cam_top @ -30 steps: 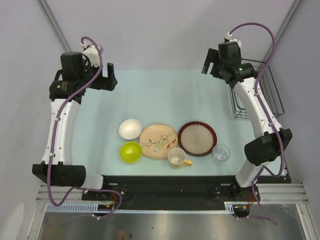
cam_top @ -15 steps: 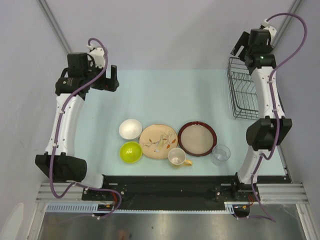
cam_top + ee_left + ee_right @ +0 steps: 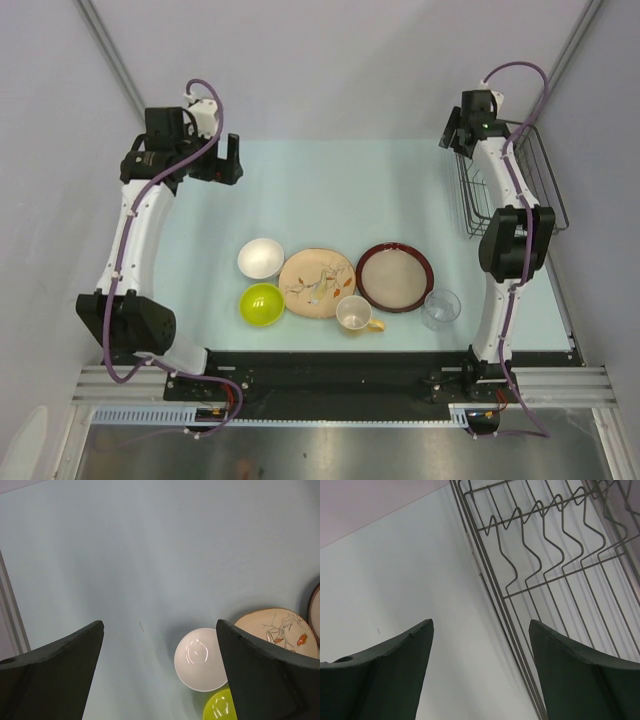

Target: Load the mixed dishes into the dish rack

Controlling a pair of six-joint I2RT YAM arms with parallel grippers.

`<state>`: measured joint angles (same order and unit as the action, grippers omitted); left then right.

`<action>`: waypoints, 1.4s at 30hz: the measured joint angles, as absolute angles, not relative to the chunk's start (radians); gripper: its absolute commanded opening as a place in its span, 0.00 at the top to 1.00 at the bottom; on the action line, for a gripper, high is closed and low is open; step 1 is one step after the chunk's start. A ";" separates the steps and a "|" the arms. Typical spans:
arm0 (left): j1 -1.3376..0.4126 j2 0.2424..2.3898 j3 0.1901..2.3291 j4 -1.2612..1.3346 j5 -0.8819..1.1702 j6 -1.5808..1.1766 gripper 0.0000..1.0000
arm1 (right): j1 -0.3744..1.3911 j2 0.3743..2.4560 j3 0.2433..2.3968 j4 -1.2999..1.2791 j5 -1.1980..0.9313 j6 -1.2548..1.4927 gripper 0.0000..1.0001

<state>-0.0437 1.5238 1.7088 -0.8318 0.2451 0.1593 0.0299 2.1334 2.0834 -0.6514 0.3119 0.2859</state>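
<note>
The dishes sit in a cluster at the near middle of the table: white bowl (image 3: pixel 260 258), lime-green bowl (image 3: pixel 262 304), leaf-patterned plate (image 3: pixel 317 283), red-rimmed plate (image 3: pixel 395 276), cream cup (image 3: pixel 354 314) and clear glass (image 3: pixel 441 309). The black wire dish rack (image 3: pixel 470 215) stands at the far right and holds nothing. My left gripper (image 3: pixel 226 160) is open, high over the far left. In its wrist view the left gripper (image 3: pixel 160 626) looks down on the white bowl (image 3: pixel 201 659), lime-green bowl (image 3: pixel 220 706) and leaf-patterned plate (image 3: pixel 277 632). My right gripper (image 3: pixel 452 130) is open beside the rack's left edge (image 3: pixel 555 555).
The pale table top (image 3: pixel 330 190) runs between the arms. Grey walls close in the back and sides. The right arm's elbow (image 3: pixel 512 242) hangs just in front of the rack.
The right arm folded back, its gripper swinging up to the far right, then down beside the rack's left edge. The left gripper shifted slightly right. The dishes have not moved.
</note>
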 measured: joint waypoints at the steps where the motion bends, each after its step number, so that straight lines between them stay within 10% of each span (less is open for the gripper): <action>1: -0.044 1.526 1.709 -0.831 0.248 0.159 0.00 | 0.028 2.133 2.082 -0.647 0.320 0.281 0.20; 16: -0.042 1.532 1.709 -0.831 0.266 0.167 0.00 | 0.010 2.134 1.943 -0.602 0.343 0.249 0.30; 23: -0.034 1.532 1.709 -0.831 0.267 0.168 0.00 | 0.032 2.144 1.943 -0.589 0.338 0.230 0.67; 29: -0.022 1.531 1.709 -0.831 0.268 0.184 0.00 | 0.036 2.218 1.971 -0.583 0.331 0.222 0.64; 35: -0.010 1.525 1.709 -0.831 0.266 0.197 0.00 | 0.034 2.258 1.973 -0.582 0.302 0.196 1.00; 42: -0.010 1.522 1.709 -0.831 0.267 0.202 0.00 | 0.079 2.262 1.983 -0.578 0.253 0.164 1.00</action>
<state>-0.0097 1.5223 1.7092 -0.8310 0.2668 0.2020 0.0788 2.2616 1.9835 -0.5781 0.2531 0.1638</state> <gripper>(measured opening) 0.996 0.022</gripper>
